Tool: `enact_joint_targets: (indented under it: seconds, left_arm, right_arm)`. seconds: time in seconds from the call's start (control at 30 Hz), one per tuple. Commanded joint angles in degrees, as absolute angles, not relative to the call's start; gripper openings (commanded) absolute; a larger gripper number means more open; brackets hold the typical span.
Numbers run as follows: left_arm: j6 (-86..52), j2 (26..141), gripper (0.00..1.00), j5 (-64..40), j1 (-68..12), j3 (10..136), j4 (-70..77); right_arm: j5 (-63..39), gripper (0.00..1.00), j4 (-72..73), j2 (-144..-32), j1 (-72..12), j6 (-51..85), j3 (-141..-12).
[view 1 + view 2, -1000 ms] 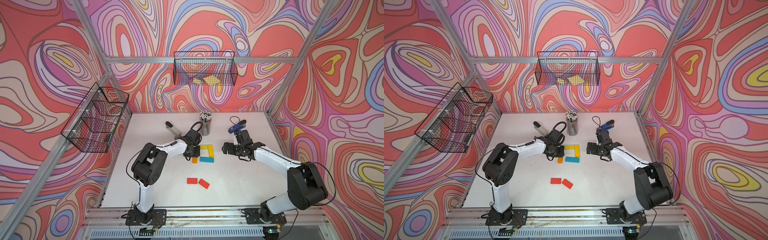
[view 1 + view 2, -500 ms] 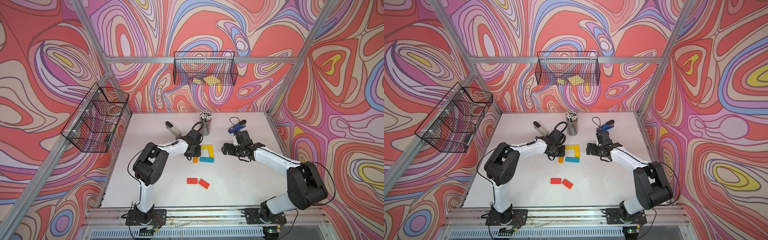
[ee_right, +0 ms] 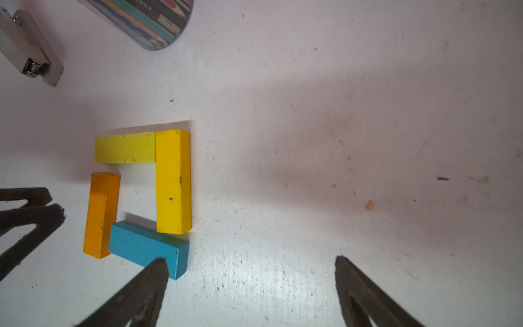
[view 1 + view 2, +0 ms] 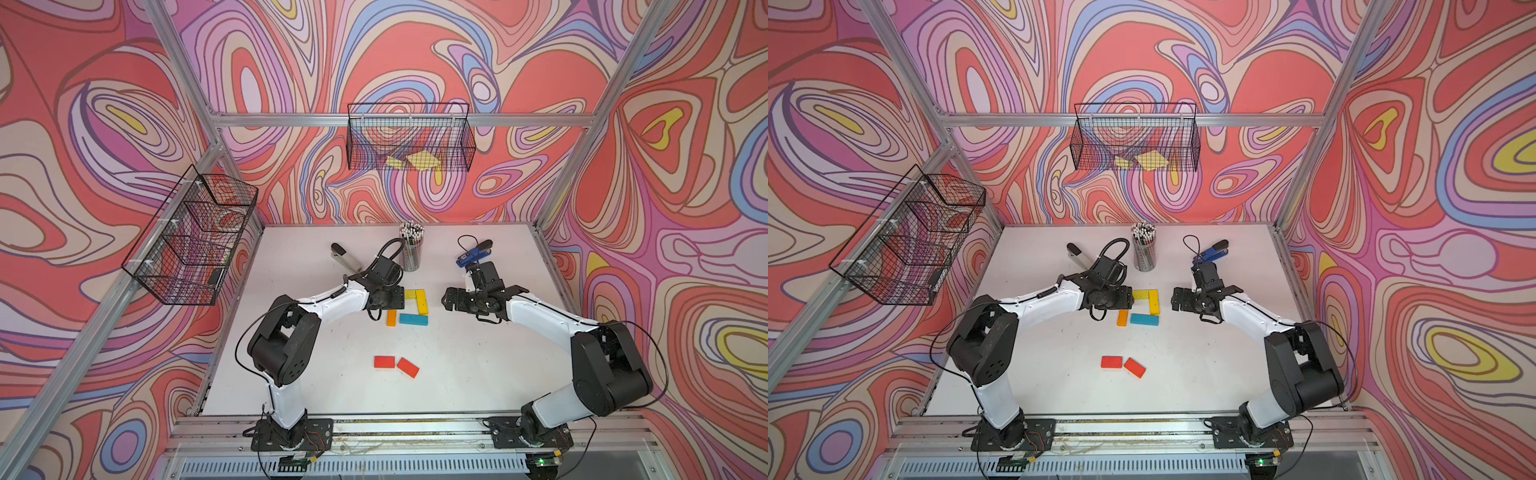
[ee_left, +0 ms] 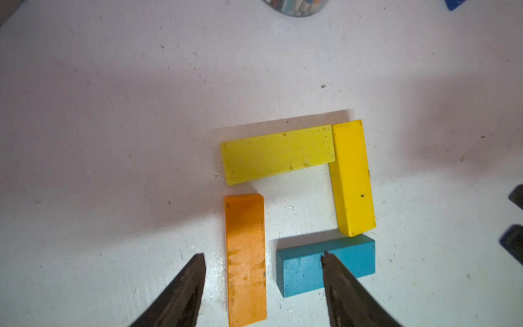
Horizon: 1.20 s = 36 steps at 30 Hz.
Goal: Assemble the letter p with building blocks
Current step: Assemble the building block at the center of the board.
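Nearest the robot's base, two red blocks (image 4: 384,362) lie side by side on the white table (image 4: 478,365), one askew, well apart from the rest.

Farther in, at mid-table, four blocks form a rough square. The orange block (image 5: 245,260) makes one side. A flat yellow block (image 5: 277,154) sits just past its far end with a small gap between them. The flat yellow one butts against a second yellow block (image 5: 352,178), whose other end touches the teal block (image 5: 300,269). Teal and orange lie just beside each other.

The left gripper (image 5: 263,254) hangs over the orange block's far end with its jaws spread – the block lies between them, clear of both fingers, one of which is over the teal. The right gripper (image 3: 251,258) is spread wide above bare table beside the square.

Beyond stand a pencil cup (image 4: 411,253), a grey stapler (image 4: 345,257) and a blue stapler (image 4: 471,255). A wire basket (image 4: 409,137) on the back wall holds yellow notes (image 4: 415,161).
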State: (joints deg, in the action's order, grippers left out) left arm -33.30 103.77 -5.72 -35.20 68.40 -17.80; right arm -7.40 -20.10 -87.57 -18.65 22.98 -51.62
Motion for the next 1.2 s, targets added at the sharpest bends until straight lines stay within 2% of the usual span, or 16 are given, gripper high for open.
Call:
enact_joint_targets:
  seconds: [0.0,0.33,0.8,1.17]
  left_arm:
    - [-34.7,103.6,0.69,-10.8,-35.0,63.8,-12.7]
    - [-34.7,101.5,0.69,-11.4,-34.9,58.0,-8.8]
    - [-37.6,102.5,0.69,-14.7,-34.9,57.2,-5.1]
    - [-36.5,102.3,0.69,-11.3,-34.3,58.6,-7.3]
  right_arm:
    - [-8.2,0.95,-19.1,-88.4,-18.3,22.5,-51.9]
    - [-9.0,0.95,-18.3,-88.4,-18.3,23.0,-51.6]
    - [-9.9,0.95,-17.6,-89.0,-18.3,23.3,-50.7]
    - [-13.0,0.93,-16.5,-88.9,-18.4,23.2,-49.2]
